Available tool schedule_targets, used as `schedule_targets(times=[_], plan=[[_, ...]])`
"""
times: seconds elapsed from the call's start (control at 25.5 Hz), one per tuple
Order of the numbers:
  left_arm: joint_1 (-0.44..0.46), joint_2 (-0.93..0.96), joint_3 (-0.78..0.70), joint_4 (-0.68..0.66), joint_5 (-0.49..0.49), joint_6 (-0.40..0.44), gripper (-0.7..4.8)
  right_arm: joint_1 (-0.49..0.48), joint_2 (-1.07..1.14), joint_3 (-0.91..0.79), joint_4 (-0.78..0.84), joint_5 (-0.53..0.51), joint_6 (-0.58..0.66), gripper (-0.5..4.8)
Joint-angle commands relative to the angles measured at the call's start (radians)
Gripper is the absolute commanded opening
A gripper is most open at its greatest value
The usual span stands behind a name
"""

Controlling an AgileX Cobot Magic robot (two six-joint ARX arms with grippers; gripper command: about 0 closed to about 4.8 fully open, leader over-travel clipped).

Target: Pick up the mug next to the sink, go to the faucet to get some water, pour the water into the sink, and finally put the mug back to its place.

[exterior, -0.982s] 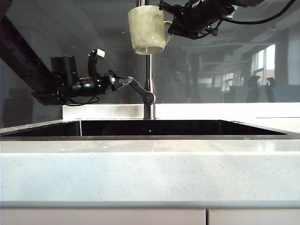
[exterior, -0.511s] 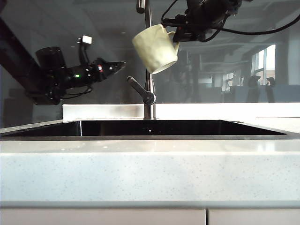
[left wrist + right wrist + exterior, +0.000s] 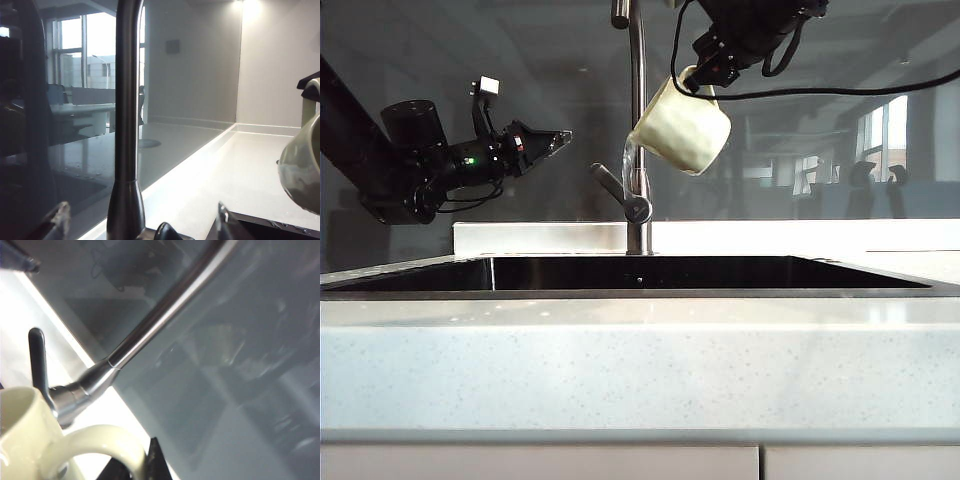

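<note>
**Mug tipped over the sink, water running out**

Mug (image 3: 682, 128) hangs high above the sink (image 3: 640, 272), just right of the faucet (image 3: 637, 120), and we see it tilted hard, mouth up and to the left. A thin stream leaves the lip and falls past the lever toward the basin, so we judge the pouring step to be under way.

Our right gripper (image 3: 705, 75) is clamped on the mug's handle from above and to the right; the right wrist view shows the loop (image 3: 95, 447) pinched at the jaws with the faucet's neck (image 3: 165, 310) slanting behind.

Our left gripper (image 3: 555, 140) floats well left of the faucet, higher than the lever, its tips aimed at the tap. In the left wrist view its fingertips (image 3: 57, 220) stand spread with nothing between them.

What the next move turns on: the mug's long axis slants from the base up-left to the mouth, and the body lies below and left of the right gripper. To right the mug, we judge the wrist must roll back until the mouth faces straight up, and only the right arm can do it.
</note>
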Motion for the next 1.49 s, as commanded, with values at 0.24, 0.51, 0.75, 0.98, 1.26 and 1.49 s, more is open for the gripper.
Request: schedule_targets(times=[0.24,0.51,0.75,0.98,1.26,1.49], plan=[[0.001,-0.007,0.004,0.013,0.003,-0.004,3.71,0.030,-0.021,0.014,0.093,0.002,-0.422,-0.02],[0.001,-0.007,0.004,0.013,0.003,-0.004,3.71,0.053,-0.021,0.014,0.092,0.005,-0.700,-0.01],[0.001,-0.007,0.004,0.013,0.003,-0.026,3.71,0.086,-0.021,0.014,0.099,0.006,-0.916,-0.02],[0.001,-0.007,0.004,0.013,0.003,-0.026,3.71,0.092,-0.021,0.014,0.110,0.006,-1.028,-0.02],[0.001,-0.007,0.004,0.013,0.003,-0.026,3.71,0.092,-0.021,0.013,0.109,0.013,-1.065,-0.02],[0.001,-0.007,0.004,0.013,0.003,-0.026,3.71,0.092,-0.022,0.012,0.112,0.169,-0.461,-0.02]])
